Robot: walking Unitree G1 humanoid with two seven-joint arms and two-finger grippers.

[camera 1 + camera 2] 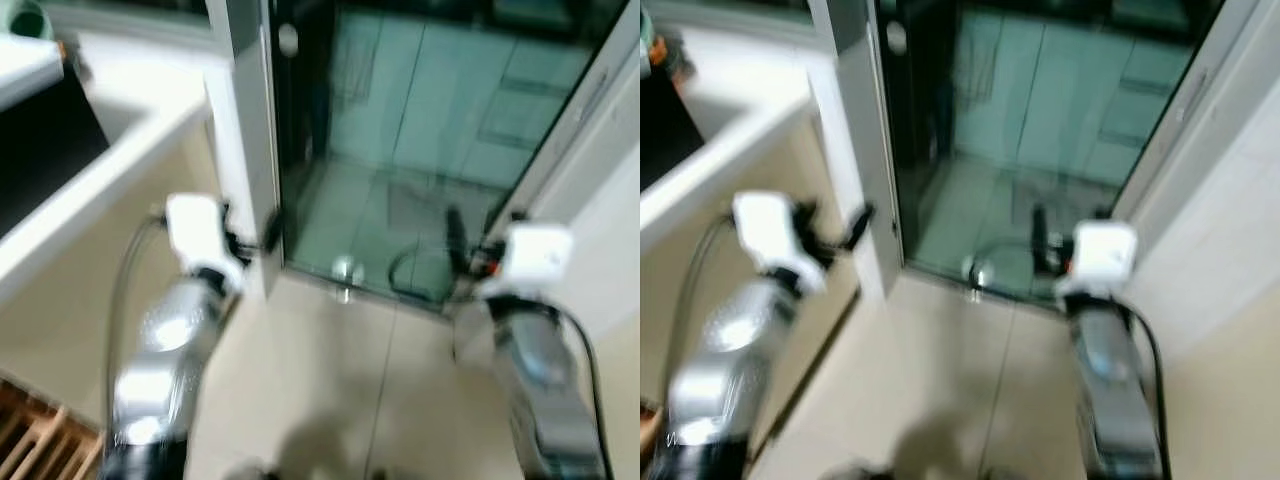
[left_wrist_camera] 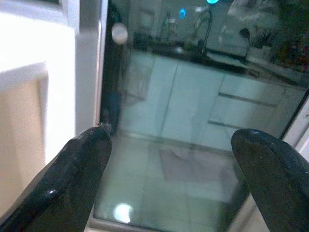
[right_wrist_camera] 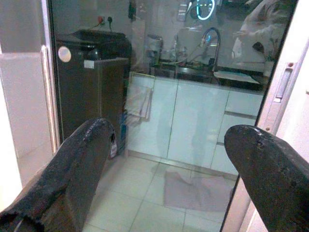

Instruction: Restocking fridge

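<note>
No fridge item is in either hand. My left gripper (image 1: 255, 238) is held out in front at waist height, open and empty, close to the white door post (image 1: 245, 150). My right gripper (image 1: 462, 245) is also open and empty, raised before the glass door (image 1: 420, 130). In the left wrist view the two black fingers (image 2: 77, 179) stand wide apart, and in the right wrist view the fingers (image 3: 77, 169) do too. Behind the glass are white kitchen cabinets (image 3: 193, 121), a tap (image 3: 212, 41) and a dark appliance (image 3: 96, 72). The head views are blurred.
A white counter ledge (image 1: 110, 170) runs along my left, with a slatted wooden crate (image 1: 40, 440) on the floor below it. A white wall (image 1: 600, 220) closes in on the right. Beige tiles (image 1: 330, 380) lead to the glass door, whose handle (image 3: 284, 83) sits on its right frame.
</note>
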